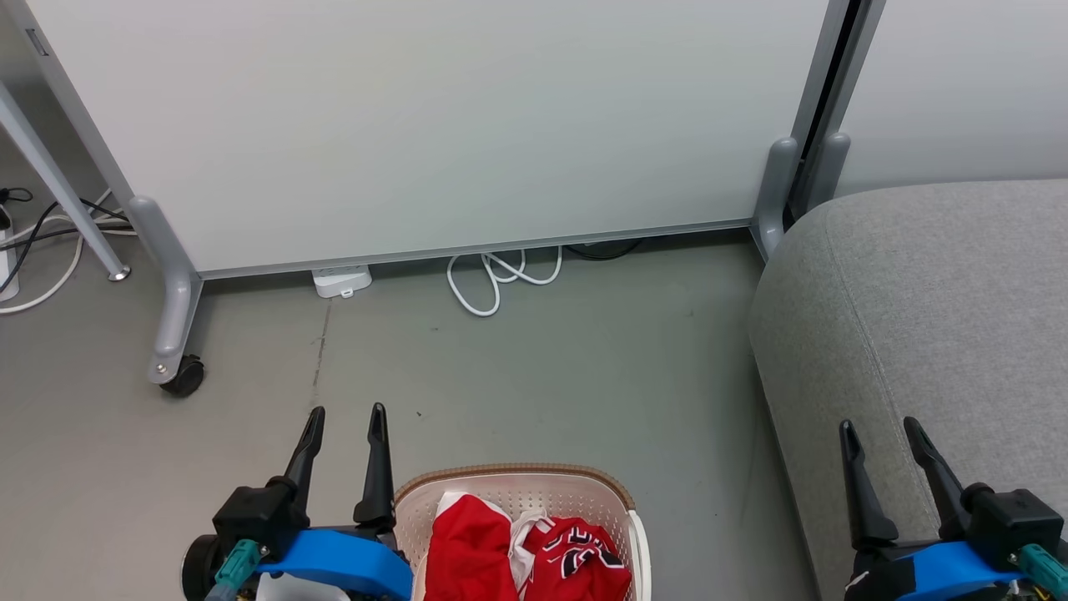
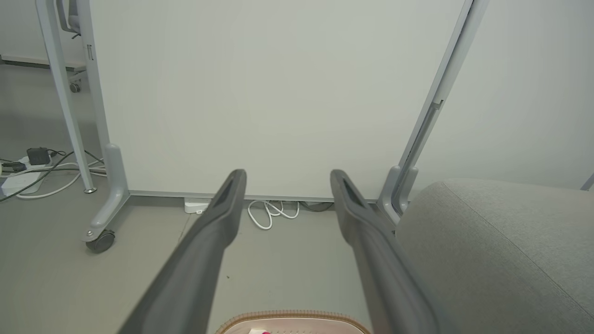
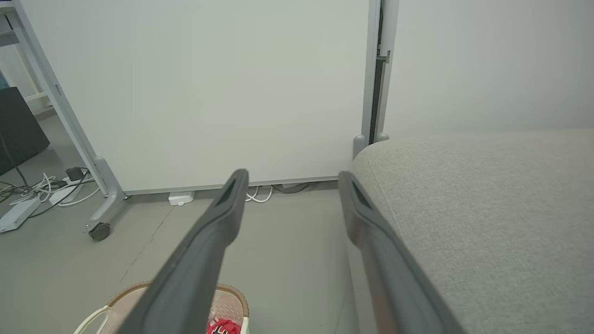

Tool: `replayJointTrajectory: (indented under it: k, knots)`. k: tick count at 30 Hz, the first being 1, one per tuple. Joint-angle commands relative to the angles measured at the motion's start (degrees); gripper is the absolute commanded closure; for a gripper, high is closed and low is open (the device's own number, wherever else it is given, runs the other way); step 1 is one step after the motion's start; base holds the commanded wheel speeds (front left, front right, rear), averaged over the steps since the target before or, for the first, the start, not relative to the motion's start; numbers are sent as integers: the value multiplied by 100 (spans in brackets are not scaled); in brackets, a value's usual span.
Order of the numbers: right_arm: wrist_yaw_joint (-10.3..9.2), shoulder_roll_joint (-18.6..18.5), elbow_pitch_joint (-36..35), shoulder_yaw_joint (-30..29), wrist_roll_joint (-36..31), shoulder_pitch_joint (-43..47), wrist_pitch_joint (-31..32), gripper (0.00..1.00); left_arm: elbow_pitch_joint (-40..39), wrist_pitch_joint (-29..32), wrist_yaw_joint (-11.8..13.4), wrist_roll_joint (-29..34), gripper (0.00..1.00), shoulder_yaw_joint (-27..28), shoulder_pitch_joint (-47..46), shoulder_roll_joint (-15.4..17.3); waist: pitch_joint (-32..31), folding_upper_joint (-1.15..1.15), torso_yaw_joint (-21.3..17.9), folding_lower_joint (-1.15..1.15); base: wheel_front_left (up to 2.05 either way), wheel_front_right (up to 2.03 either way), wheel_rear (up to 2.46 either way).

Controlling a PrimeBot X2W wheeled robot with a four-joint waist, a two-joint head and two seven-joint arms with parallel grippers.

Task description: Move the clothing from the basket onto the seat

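Left to right: your left gripper (image 1: 347, 411) stood above the grey floor (image 1: 542, 376), its two fingers spread wide and gripping nothing. Just to its right, the cream laundry basket (image 1: 517, 472) sat on the floor and held both garments: the plain red garment (image 1: 467, 542) on the left, touching the lettered red jersey (image 1: 580, 555) on the right. Farther right stood the light-grey sofa (image 1: 926, 317). Your right gripper (image 1: 879, 424) hovered over its near edge, fingers likewise parted and gripping nothing.
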Motion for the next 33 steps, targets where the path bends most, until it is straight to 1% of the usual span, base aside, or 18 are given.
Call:
replayJointTrajectory:
  k: [1,10,18,33]
  knots:
    - [13,-35,-45,-13,-120,78,-39,0,10,-64,12,104,0,-25,-83,-4,-1,0,1,0,0,0,0]
    - [14,-36,-86,-14,-500,110,-102,0,15,-160,61,324,0,-105,-87,-7,0,0,24,0,0,0,0]
    - [14,-35,-48,-8,-442,85,-107,0,14,-154,76,216,0,-115,-95,-8,-7,0,25,0,0,0,0]
    - [14,-35,-56,48,-390,42,-136,0,38,-153,106,253,0,-94,-87,-8,69,0,-33,0,0,0,0]
